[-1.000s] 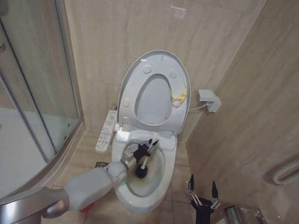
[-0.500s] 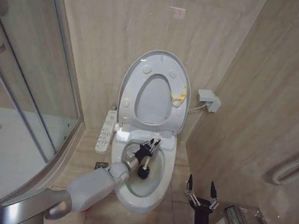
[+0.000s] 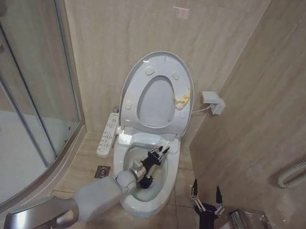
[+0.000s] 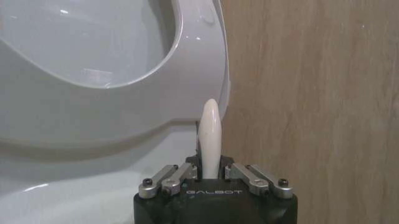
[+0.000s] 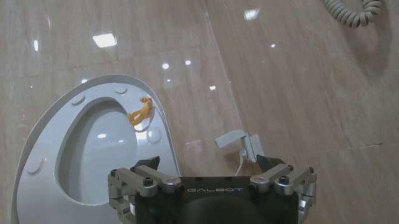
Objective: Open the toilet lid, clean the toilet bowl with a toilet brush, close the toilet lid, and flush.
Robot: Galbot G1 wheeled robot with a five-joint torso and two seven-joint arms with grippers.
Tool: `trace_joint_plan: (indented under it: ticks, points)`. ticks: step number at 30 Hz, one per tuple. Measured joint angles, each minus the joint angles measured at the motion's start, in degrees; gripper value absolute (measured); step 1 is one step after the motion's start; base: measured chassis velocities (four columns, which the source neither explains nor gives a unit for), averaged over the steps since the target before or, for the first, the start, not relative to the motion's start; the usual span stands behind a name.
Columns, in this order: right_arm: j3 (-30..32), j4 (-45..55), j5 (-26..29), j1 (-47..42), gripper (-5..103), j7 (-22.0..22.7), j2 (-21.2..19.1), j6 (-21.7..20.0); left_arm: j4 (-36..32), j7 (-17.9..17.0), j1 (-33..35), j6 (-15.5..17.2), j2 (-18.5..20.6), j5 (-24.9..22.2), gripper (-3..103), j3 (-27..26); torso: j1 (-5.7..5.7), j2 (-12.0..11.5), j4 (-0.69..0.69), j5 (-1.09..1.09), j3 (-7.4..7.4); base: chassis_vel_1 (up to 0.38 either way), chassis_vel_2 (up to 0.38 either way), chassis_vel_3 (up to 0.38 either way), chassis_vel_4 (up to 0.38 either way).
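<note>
Down by the floor tiles, my right gripper (image 3: 206, 194) is hanging spread wide. Farther in, my left gripper (image 3: 156, 156) is clamping the slim white-handled toilet brush (image 3: 151, 168) inside the stained white ceramic toilet bowl (image 3: 168, 183), beneath the raised glossy white oval toilet lid (image 3: 163, 63).

one toilet bowl (image 3: 156, 201), one toilet brush (image 4: 209, 135), seemingly two claws.

You cannot see the toilet brush (image 3: 149, 172) head clearly: it is a small dark shape inside the toilet bowl (image 3: 166, 183), partly behind the left tool (image 3: 160, 153). In the left wrist view the handle's lower end is hidden between the tool's fingers (image 4: 172, 178), and the frame edge crops the bowl
</note>
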Motion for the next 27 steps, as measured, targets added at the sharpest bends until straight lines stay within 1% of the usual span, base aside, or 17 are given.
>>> trace_joint_plan:
  ticks: [3, 5, 6, 8, 9, 10, 11, 13, 16, 17, 19, 21, 22, 23, 24, 27]
  points:
    - [0.09, 0.00, 0.00, 0.22, 100, 0.06, 0.00, -0.14, -3.87, -0.51, -2.03, 0.82, -1.37, -1.96, 19, -0.88, 0.00, 0.01, -0.11, -0.01, -0.01, 0.000, 0.000, 0.000, 0.000]
    - [0.09, 0.00, -0.02, 0.23, 100, 0.07, -0.01, -0.17, -3.96, -0.52, -2.38, 0.90, -1.53, -2.13, 19, -0.87, 0.00, 0.01, -0.12, -0.01, -0.01, 0.000, 0.000, 0.000, 0.000]
    - [0.03, 0.00, -0.09, 0.26, 100, 0.09, -0.02, -0.20, -3.26, -0.44, -2.44, 0.90, -1.51, -2.08, 19, -0.62, 0.00, 0.01, -0.09, 0.00, -0.01, 0.000, 0.000, 0.000, 0.000]
    - [-0.05, 0.01, -0.14, 0.28, 100, 0.09, -0.02, -0.20, -1.93, -0.30, -2.24, 0.77, -1.39, -1.74, 19, -0.44, 0.00, 0.00, -0.10, 0.00, -0.01, 0.000, 0.000, 0.000, 0.000]
    - [-0.10, 0.00, -0.16, 0.27, 100, 0.09, -0.02, -0.20, -0.39, -0.09, -1.74, 0.48, -1.09, -1.17, 19, -0.39, 0.00, 0.00, -0.07, -0.01, -0.01, 0.000, 0.000, 0.000, 0.000]
    - [-0.16, 0.00, -0.17, 0.26, 100, 0.08, -0.02, -0.19, 1.07, 0.18, -1.01, 0.18, -0.64, -0.46, 19, -0.38, 0.00, 0.00, 0.00, 0.00, 0.00, 0.000, 0.000, 0.000, 0.000]
    - [-0.17, -0.05, -0.17, 0.24, 100, 0.07, -0.02, -0.17, 1.72, 0.35, -0.52, -0.03, -0.32, -0.05, 19, -0.43, 0.01, 0.00, 0.02, 0.00, 0.01, 0.000, 0.000, 0.000, 0.000]
    - [-0.17, -0.12, -0.16, 0.23, 100, 0.06, -0.02, -0.15, 1.81, 0.41, -0.31, -0.13, -0.16, 0.10, 19, -0.53, 0.00, 0.00, 0.02, -0.01, 0.00, 0.000, 0.000, 0.000, 0.000]
    - [-0.03, -0.28, -0.03, 0.22, 100, 0.06, -0.05, -0.12, 0.17, 0.25, -0.66, -0.03, -0.38, -0.36, 19, -1.00, 0.00, 0.00, 0.00, 0.00, 0.01, 0.000, 0.000, 0.000, 0.000]
    - [0.02, -0.28, 0.06, 0.23, 100, 0.07, -0.05, -0.12, -1.17, 0.05, -1.38, 0.19, -0.94, -1.06, 19, -1.29, 0.00, 0.00, -0.06, -0.01, 0.00, 0.000, 0.000, 0.000, 0.000]
    - [0.05, -0.20, 0.11, 0.20, 100, 0.08, -0.02, -0.12, -2.58, -0.08, -2.70, 0.39, -2.03, -1.88, 19, -1.65, 0.00, 0.01, -0.11, 0.00, -0.02, 0.000, 0.000, 0.000, 0.000]
    - [0.06, -0.10, 0.11, 0.14, 100, 0.08, -0.02, -0.13, -2.47, -0.05, -2.95, 0.40, -2.38, -1.97, 19, -1.61, 0.00, 0.01, -0.11, -0.01, -0.02, 0.000, 0.000, 0.000, 0.000]
    - [0.06, 0.10, 0.10, -0.01, 100, 0.08, -0.01, -0.13, -1.13, 0.18, -2.91, 0.24, -2.47, -1.76, 19, -1.37, 0.00, 0.00, -0.12, -0.01, -0.01, 0.000, 0.000, 0.000, 0.000]
    - [0.06, 0.29, 0.10, -0.16, 100, 0.09, -0.02, -0.13, 0.48, 0.53, -2.48, -0.21, -2.27, -0.96, 19, -1.33, 0.00, 0.00, -0.08, 0.00, 0.00, 0.000, 0.000, 0.000, 0.000]
    - [0.06, 0.29, 0.10, -0.16, 100, 0.09, -0.02, -0.13, 0.48, 0.53, -2.48, -0.21, -2.27, -0.96, 19, -1.33, 0.00, 0.00, -0.08, 0.00, 0.00, 0.000, 0.000, 0.000, 0.000]
    - [0.16, 0.54, 0.22, -0.45, 100, 0.09, -0.21, -0.13, 3.33, 1.31, -0.85, -1.21, -1.20, 0.57, 19, -1.34, 0.00, 0.00, 0.01, 0.00, 0.00, 0.000, 0.000, 0.000, 0.000]
